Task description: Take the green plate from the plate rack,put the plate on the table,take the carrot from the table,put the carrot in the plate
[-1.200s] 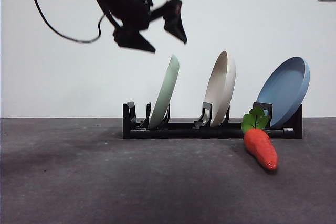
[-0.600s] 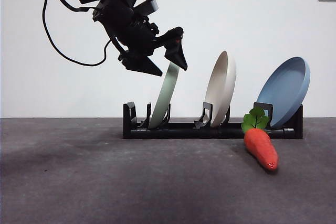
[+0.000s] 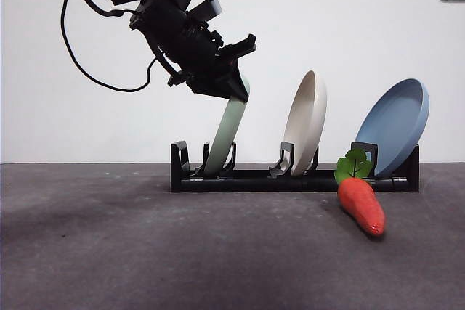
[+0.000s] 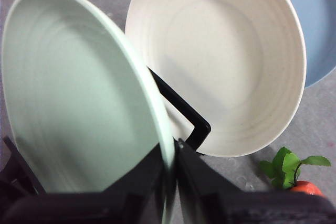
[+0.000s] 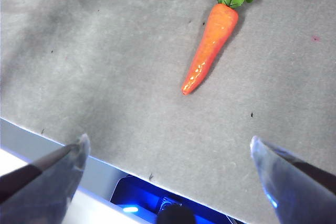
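The green plate stands upright in the left slot of the black plate rack. My left gripper has come down from the upper left onto the plate's top edge. In the left wrist view the left gripper is shut on the rim of the green plate, one jaw on each face. The carrot lies on the table in front of the rack's right end, tip toward the camera. My right gripper hangs open above the table, away from the carrot.
A beige plate stands in the middle slot and a blue plate leans at the rack's right end. The beige plate is just to the right of the green one. The table's near edge lies under the right gripper.
My left gripper came down from above the rack onto the green plate's top edge and its jaws went from spread to shut on the rim. Plates and carrot have not moved.
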Robot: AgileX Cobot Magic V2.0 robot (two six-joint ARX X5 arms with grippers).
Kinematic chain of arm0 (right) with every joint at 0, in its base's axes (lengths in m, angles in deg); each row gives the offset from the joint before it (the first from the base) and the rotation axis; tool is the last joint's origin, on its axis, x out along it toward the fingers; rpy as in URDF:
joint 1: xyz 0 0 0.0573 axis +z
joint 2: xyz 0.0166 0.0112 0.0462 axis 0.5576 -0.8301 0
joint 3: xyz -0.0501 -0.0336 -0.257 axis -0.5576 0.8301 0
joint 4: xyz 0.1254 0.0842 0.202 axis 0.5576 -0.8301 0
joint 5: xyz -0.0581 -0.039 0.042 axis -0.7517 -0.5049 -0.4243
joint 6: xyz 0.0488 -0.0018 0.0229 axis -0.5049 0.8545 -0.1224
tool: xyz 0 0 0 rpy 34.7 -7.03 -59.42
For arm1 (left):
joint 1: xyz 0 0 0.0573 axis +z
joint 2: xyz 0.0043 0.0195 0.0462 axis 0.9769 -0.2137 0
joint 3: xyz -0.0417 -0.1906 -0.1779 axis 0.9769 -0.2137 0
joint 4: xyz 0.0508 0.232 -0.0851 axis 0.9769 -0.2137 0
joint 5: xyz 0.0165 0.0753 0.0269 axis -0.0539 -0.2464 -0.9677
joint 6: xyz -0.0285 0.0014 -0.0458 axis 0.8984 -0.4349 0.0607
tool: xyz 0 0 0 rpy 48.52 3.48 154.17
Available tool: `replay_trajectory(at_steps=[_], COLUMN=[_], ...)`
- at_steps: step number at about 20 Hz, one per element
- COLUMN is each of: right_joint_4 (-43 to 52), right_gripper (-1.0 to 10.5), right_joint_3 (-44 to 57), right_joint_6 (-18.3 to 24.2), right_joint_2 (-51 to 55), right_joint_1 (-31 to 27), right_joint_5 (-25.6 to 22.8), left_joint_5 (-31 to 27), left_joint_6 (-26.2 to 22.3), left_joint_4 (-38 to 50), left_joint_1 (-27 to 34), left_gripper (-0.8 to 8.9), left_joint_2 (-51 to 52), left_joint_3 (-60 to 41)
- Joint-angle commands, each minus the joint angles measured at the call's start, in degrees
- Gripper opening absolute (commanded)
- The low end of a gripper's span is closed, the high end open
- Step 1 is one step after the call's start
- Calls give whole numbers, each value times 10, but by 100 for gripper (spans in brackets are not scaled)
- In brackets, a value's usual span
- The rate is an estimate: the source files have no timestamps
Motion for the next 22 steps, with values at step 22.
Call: replay_trajectory(at_steps=[22], right_joint_4=[2], right_gripper=[684], right_joint_3=[-2], right_joint_6=[-8], right_joint_2=[0], right_joint_1=[1], right_joint_5=[-1], left_joint_5=[-58], left_joint_6=[-154], left_joint_4=[-365], left_joint_1=[-61], left_gripper=[-5], left_joint_2=[230], left_joint_3=[91])
